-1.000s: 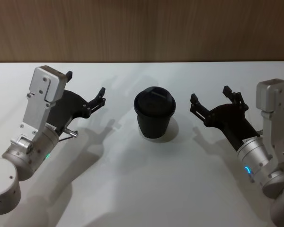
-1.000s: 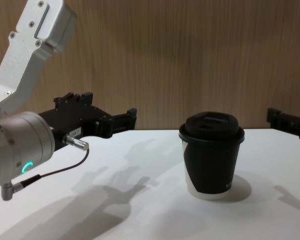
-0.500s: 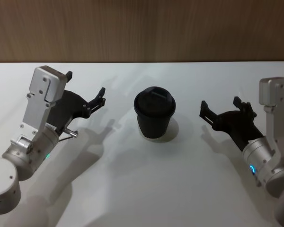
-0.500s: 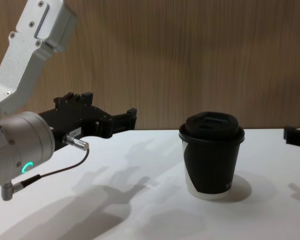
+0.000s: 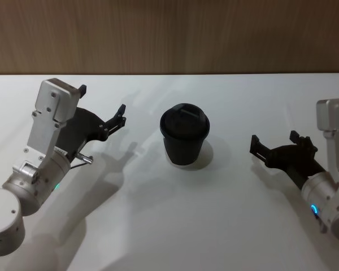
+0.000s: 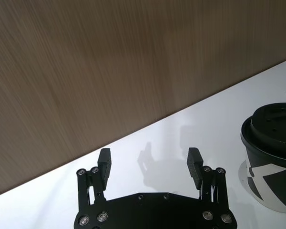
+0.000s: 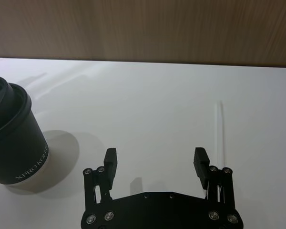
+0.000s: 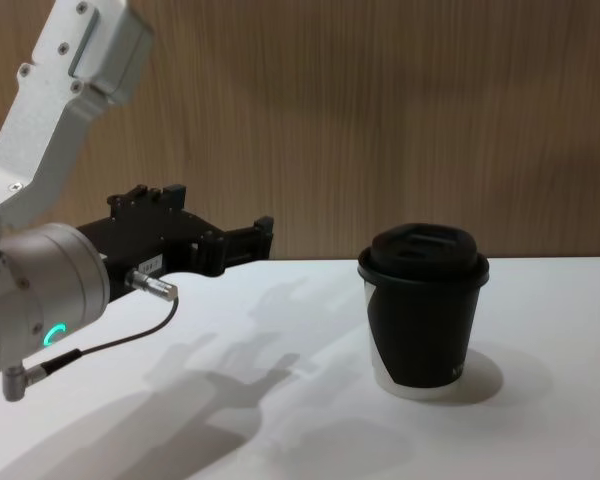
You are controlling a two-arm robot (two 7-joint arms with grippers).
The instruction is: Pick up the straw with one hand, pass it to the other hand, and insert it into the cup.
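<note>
**Straw pick-up: approach stage, nothing gripped**

Right hand (image 5: 274, 140) sits nearest me, low over the worktop (image 5: 169, 226) on the robot's right, well apart from the cup (image 5: 183, 135). Its two flat black fingers are spread wide with nothing between them. I judge the spread is deliberate: a thin target lying flat needs a wide straddle before pinching. Behind it is a smooth silver wrist (image 5: 322, 195) with a blue lit ring.

Left hand (image 5: 101, 99) is held up off the worktop on the robot's left, pointing toward the cup, fingers also parted and empty. My reading is that it is parked there as the receiving side of the hand-over. A thin dark cable (image 8: 110, 345) loops under its wrist.

The cup stands upright mid-worktop between the hands. It is black paper with a white band at the foot, and the domed plastic lid (image 8: 423, 250) is on.

The straw (image 7: 219, 129) lies flat on the worktop just ahead of the right hand, roughly in line with the finger on the side away from the cup. It is thin, straight and white on matte white, so contrast is poor and I expect alignment to be fussy.

Farthest back is the wood-grain wall (image 5: 169, 34).
</note>
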